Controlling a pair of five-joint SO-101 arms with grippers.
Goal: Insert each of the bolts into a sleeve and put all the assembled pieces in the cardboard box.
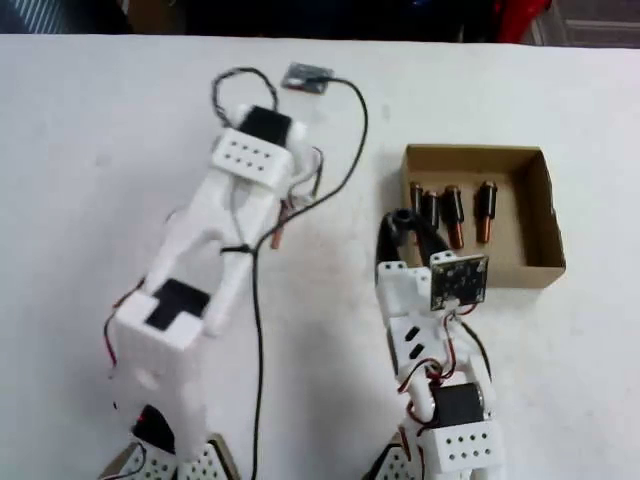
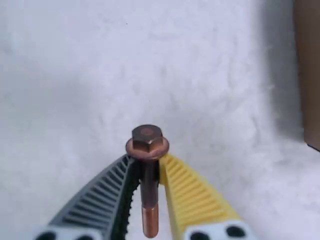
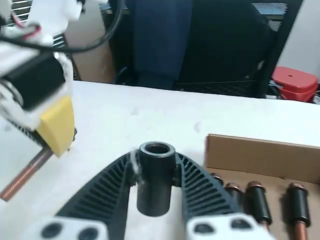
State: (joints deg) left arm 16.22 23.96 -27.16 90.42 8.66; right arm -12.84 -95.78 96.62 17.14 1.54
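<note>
We see the left tool clamped on a copper bolt, pinching its shank, with the head poking out past the tips. It hangs over the white counter, well to the left of the cardboard box. The right tool grips a black sleeve upright, with the bore facing up, just beside the box's near left corner. Four assembled pieces lie side by side inside the box.

Coppery metal bolt, matt dark sleeve, cardboard box
</note>
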